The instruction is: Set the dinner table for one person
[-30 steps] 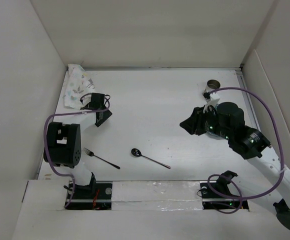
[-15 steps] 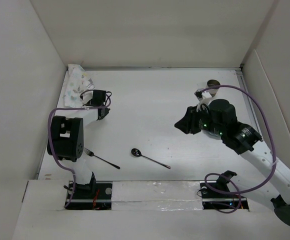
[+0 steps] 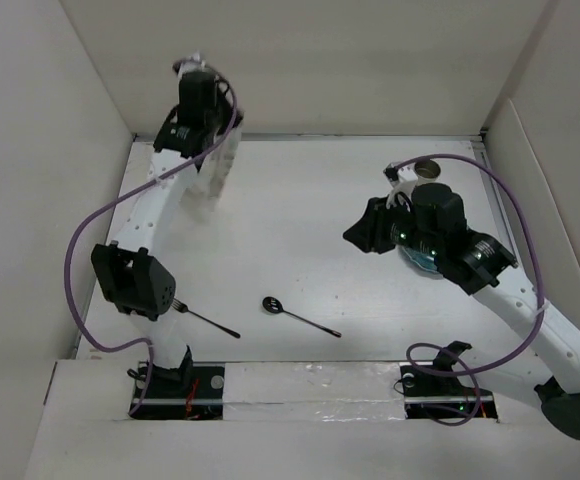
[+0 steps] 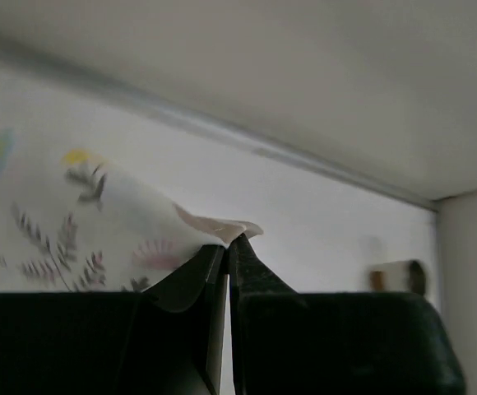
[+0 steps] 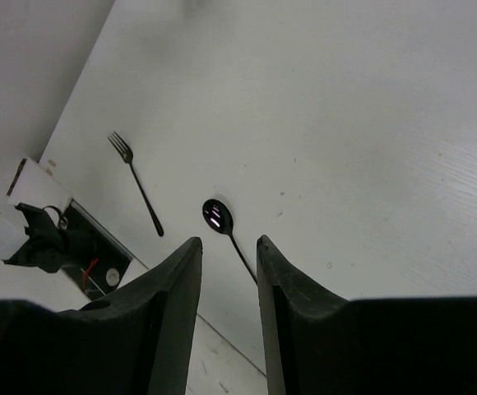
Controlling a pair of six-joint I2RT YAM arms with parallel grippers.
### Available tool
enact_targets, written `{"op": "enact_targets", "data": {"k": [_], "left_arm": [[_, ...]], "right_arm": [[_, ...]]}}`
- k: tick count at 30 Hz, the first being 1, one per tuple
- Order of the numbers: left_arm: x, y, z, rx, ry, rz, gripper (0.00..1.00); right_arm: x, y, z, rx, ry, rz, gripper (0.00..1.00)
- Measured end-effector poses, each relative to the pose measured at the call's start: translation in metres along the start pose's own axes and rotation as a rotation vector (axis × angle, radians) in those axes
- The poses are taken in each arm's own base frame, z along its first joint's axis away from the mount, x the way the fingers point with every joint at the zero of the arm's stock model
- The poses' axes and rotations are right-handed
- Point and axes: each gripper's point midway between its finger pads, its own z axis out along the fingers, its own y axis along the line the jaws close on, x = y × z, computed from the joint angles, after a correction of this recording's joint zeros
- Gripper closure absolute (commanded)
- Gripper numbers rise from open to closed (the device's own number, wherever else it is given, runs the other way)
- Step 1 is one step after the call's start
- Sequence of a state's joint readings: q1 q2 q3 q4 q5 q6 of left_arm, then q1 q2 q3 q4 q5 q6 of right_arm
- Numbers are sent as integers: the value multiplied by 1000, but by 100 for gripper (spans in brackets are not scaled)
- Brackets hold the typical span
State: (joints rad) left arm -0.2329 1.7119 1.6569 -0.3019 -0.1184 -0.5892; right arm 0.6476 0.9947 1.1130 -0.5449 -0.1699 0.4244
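Note:
My left gripper (image 3: 213, 142) is raised high over the far left of the dinner table (image 3: 300, 200). It is shut on a corner of a thin mat (image 3: 213, 172) printed with pastel leaves, which hangs down from it. In the left wrist view the fingers (image 4: 230, 239) pinch the mat's (image 4: 99, 222) curled edge. My right gripper (image 3: 360, 235) hovers open over the right middle of the table, holding nothing. Between its fingers (image 5: 229, 243) the wrist view looks down on a dark spoon (image 5: 218, 216), with a dark fork (image 5: 136, 183) off to the left.
The fork (image 3: 202, 318) and the spoon (image 3: 300, 316) lie near the front edge of the table. A small metal cup (image 3: 427, 168) stands at the far right, behind the right arm. White panels wall the table on three sides.
The left gripper has shut on the mat at the far left corner and lifted it up off the table. The right arm has shifted slightly left and away.

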Motion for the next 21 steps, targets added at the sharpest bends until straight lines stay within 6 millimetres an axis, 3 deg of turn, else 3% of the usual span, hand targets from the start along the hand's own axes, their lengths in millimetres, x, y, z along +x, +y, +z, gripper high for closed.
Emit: {"op": "enact_targets", "data": {"k": [1, 3, 4, 5, 6, 8, 10, 13, 15, 18, 20, 21], "left_arm": [[-29, -44, -15, 100, -43, 20, 100], [-85, -123, -63, 311, -146, 49, 100], [-106, -152, -93, 418, -201, 52, 100], [-118, -170, -125, 507, -233, 57, 100], [-125, -174, -154, 565, -252, 61, 100], [-137, -152, -201, 604, -290, 63, 100], [-148, -118, -221, 577, -332, 55, 100], [-145, -71, -222, 518, -360, 39, 100], [-122, -50, -202, 501, -310, 31, 100], [-71, -15, -152, 445, -170, -9, 100], [-26, 15, -103, 375, -44, -52, 100], [-2, 30, -80, 333, 26, -76, 100]], "right_arm": [[-7, 2, 1, 1, -11, -3, 62], [-21, 8, 2, -8, -39, -9, 61], [-28, 11, 2, -13, -57, -11, 58], [-34, 13, 1, -18, -74, -14, 55], [-38, 14, 1, -18, -87, -16, 52], [-43, 13, 1, -7, -104, -17, 41], [-45, 7, 3, 24, -112, -15, 35], [-44, -6, 8, 86, -110, -9, 31], [-45, -16, 11, 124, -110, 1, 28], [-44, -28, 12, 162, -119, 15, 24], [-43, -34, 15, 176, -128, 25, 23], [-30, -43, 21, 197, -97, 31, 22]]}}
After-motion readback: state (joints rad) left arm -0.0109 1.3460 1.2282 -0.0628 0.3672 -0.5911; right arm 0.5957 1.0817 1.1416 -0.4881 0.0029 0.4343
